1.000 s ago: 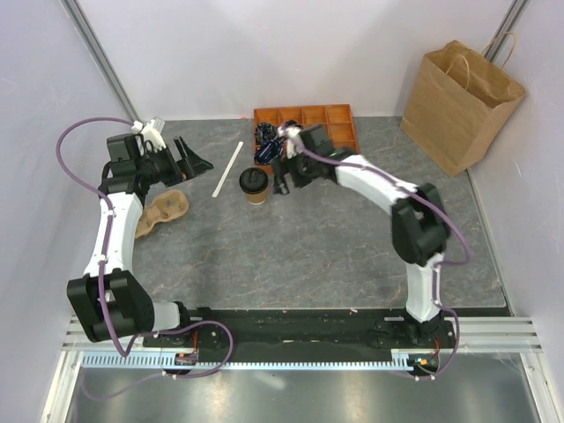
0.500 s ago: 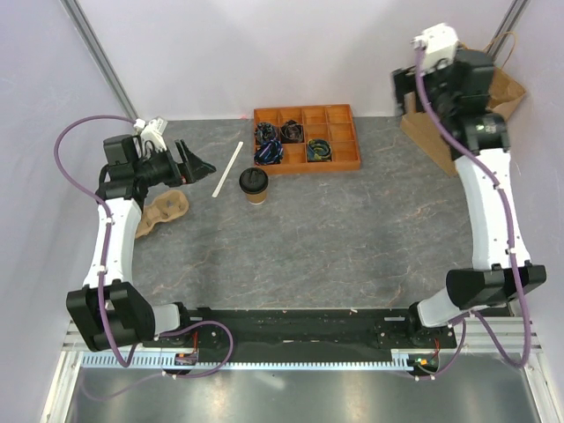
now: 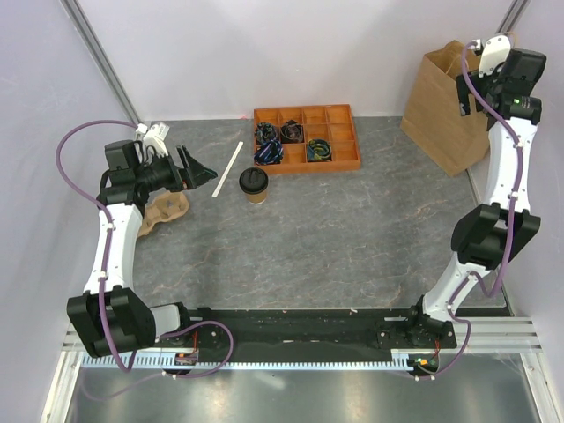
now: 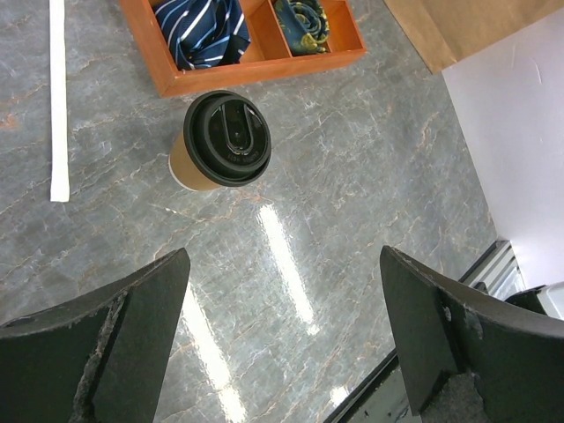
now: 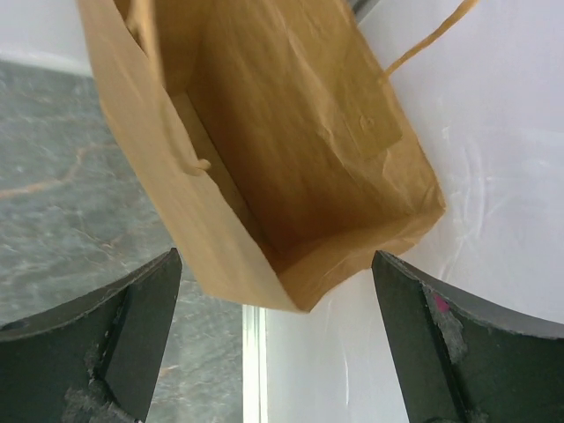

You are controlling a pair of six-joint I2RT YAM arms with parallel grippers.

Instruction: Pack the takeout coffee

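The takeout coffee (image 3: pixel 254 185), a small brown paper cup with a black lid, stands upright on the grey table in front of the orange tray; it also shows in the left wrist view (image 4: pixel 225 141). My left gripper (image 3: pixel 201 166) is open and empty, raised to the left of the cup. My right gripper (image 3: pixel 504 84) is open and empty, held high over the open brown paper bag (image 3: pixel 458 101). The right wrist view looks down into the bag (image 5: pixel 282 159), which looks empty.
An orange compartment tray (image 3: pixel 339 160) with dark rolled items sits at the back. A white strip (image 3: pixel 227 167) lies left of the cup. A tan moulded cup carrier (image 3: pixel 163 211) lies under the left arm. Walls close in on both sides.
My right arm has swung from beside the cup and tray up and over to the paper bag at the far right. My left gripper has shifted slightly toward the cup. The cup has not moved.
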